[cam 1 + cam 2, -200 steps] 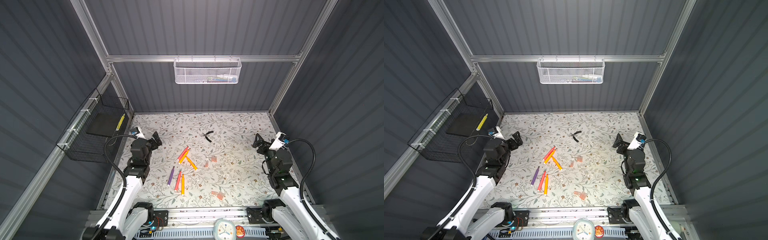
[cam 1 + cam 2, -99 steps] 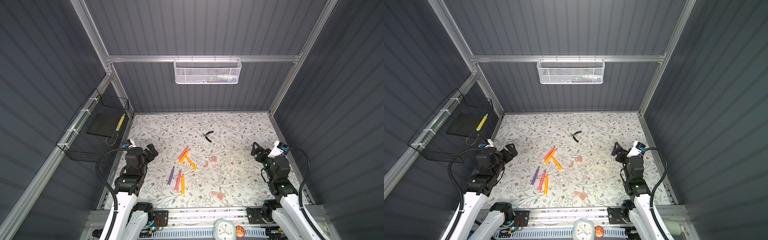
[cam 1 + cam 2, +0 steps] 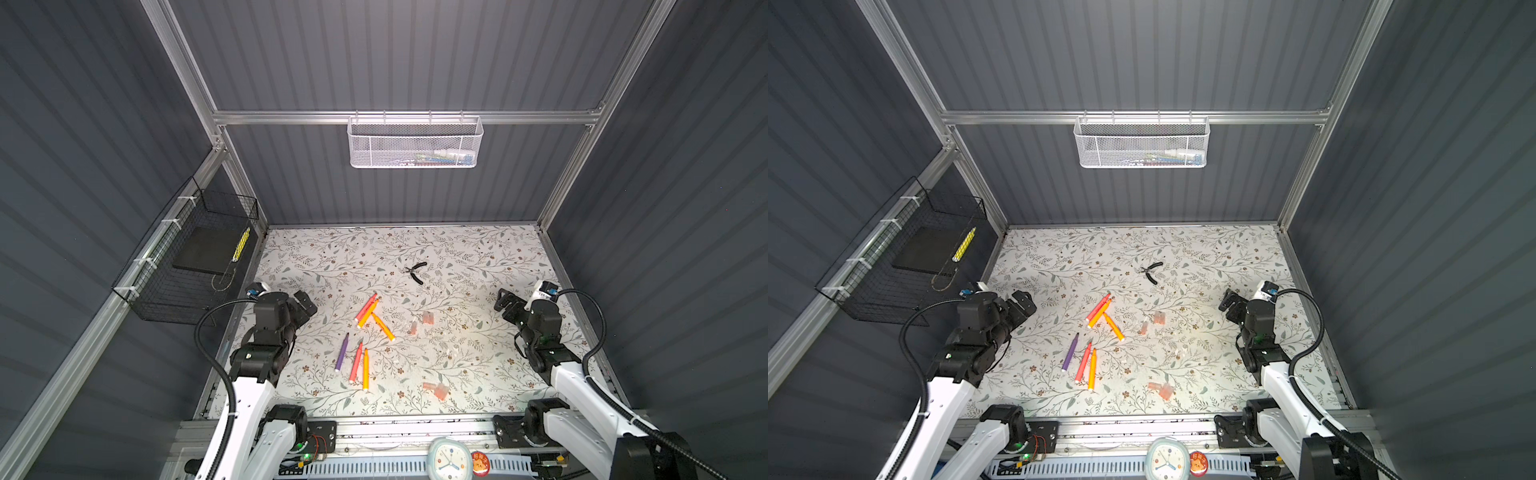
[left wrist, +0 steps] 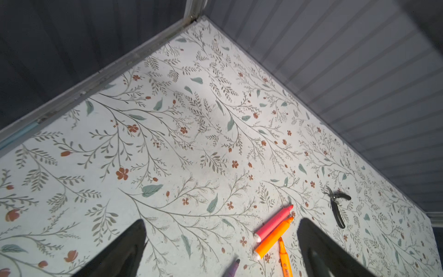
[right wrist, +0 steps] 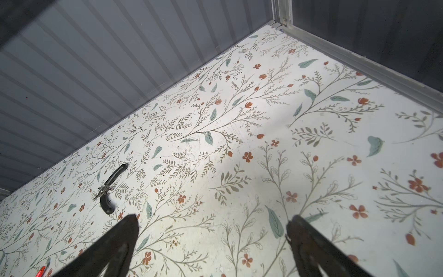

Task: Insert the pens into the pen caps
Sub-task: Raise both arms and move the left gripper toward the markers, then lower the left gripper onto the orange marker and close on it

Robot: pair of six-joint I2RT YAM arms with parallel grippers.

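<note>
- Spread wide apart and holding nothing: the left hand [image 4: 221, 223] and the right hand [image 5: 213, 218], both well above the surface [image 3: 316, 257].
- Not picked up yet: the pens [image 3: 365, 369], all flat between the two hands, closer to the left hand.
- Could grab two at once. Just ahead of the left hand, a pink pen [image 4: 274, 223] and an orange pen [image 4: 273, 238] side by side, touching or nearly so.
- Could bump another orange one, its tip right next to those two.
- Could roll a round pen away, if pushed by one finger before the squeeze.
- Could miss the pen caps [image 3: 428, 318]. Small, see-through and hard to spot on the flowery pattern, closer to the right hand, some almost clear.
- Could flick a tiny cap away with too hard a pinch.
- Could fail to push in, with a pen held the wrong way round or tilted against the cap.
- Could catch the pliers [image 3: 417, 272] by mistake, farther out in front of both hands and no part of this job.
</note>
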